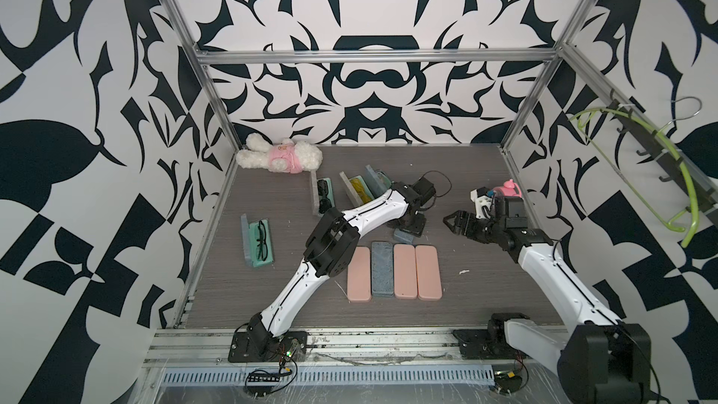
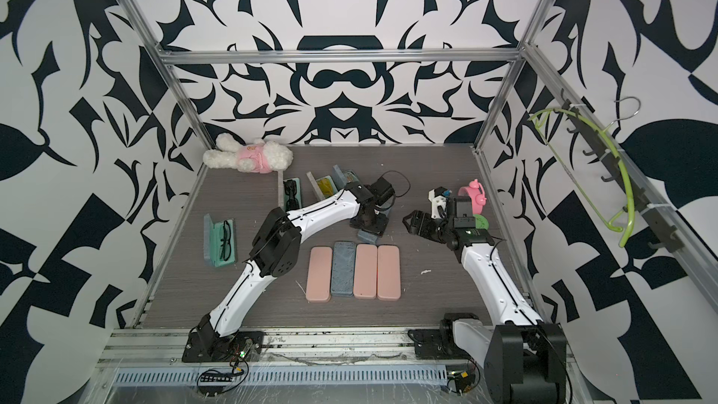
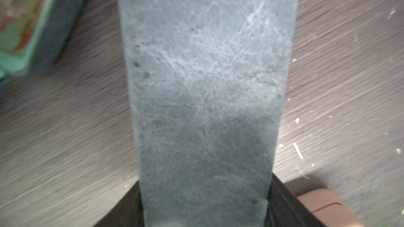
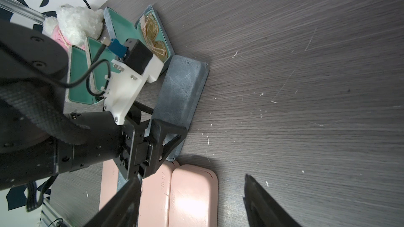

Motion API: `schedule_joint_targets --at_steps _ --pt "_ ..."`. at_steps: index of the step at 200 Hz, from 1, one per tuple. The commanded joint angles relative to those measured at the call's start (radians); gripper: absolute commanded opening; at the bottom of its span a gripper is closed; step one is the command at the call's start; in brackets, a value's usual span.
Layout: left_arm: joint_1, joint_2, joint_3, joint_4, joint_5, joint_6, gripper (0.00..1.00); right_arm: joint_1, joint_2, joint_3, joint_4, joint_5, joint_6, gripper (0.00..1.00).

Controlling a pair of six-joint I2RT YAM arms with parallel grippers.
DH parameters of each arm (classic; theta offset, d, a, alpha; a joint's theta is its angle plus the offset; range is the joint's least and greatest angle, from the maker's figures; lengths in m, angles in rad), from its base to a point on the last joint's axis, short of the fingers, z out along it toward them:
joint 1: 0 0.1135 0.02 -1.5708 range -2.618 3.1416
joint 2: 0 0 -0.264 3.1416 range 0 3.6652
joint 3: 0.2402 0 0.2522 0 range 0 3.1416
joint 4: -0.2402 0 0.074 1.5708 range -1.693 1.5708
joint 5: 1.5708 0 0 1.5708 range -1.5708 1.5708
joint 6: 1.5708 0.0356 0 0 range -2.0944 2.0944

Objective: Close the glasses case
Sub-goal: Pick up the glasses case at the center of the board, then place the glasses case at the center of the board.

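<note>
In both top views the shut grey case (image 1: pixel 404 236) on the table (image 1: pixel 485 289) is straddled by the left tool (image 1: pixel 408 225). Left wrist view: a grip cannot be told. Right wrist view: the right tool (image 4: pixel 192 176) is held wide, empty. Closing seems done; carrying the case to the row of shut ones is next.

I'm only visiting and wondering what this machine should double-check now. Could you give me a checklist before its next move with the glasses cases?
1. Gray case at the left claw, lid shut: ok.
2. Left claw straddles that case's end: ok.
3. Left claw's grip firm: cannot tell.
4. Right claw open and empty: ok.
5. Every case closed: not ok; the case with yellow glasses and the case with black glasses stand open.
6. Pink cases closed, side by side: ok.
</note>
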Motion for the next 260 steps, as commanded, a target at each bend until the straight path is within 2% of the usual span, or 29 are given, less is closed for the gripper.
schedule_joint_targets --at_steps 1,34,69,121,141,195,229,260 --pt "0.003 -0.101 -0.023 -0.009 -0.024 0.005 0.65 -0.001 -0.004 0.011 -0.007 -0.020 0.000 0.76" --pt "0.004 -0.207 -0.083 -0.002 -0.042 -0.011 0.65 -0.001 -0.009 0.009 -0.008 -0.020 -0.001 0.75" --pt "0.010 -0.365 -0.206 0.005 -0.060 -0.046 0.65 -0.001 -0.005 0.007 -0.002 -0.031 0.011 0.75" --pt "0.043 -0.709 -0.587 0.052 -0.065 -0.142 0.67 0.037 0.008 -0.013 0.048 -0.074 0.054 0.76" --pt "0.057 -0.849 -0.734 0.056 -0.064 -0.187 0.67 0.100 0.017 -0.007 0.066 -0.050 0.066 0.76" --pt "0.069 -1.200 -1.046 0.001 -0.095 -0.317 0.67 0.372 0.124 0.062 0.105 0.089 0.115 0.77" --pt "0.067 -1.363 -1.240 -0.012 -0.072 -0.405 0.66 0.520 0.206 0.124 0.116 0.181 0.140 0.77" --pt "0.058 -1.445 -1.348 -0.009 -0.068 -0.462 0.65 0.573 0.270 0.168 0.121 0.206 0.155 0.77"
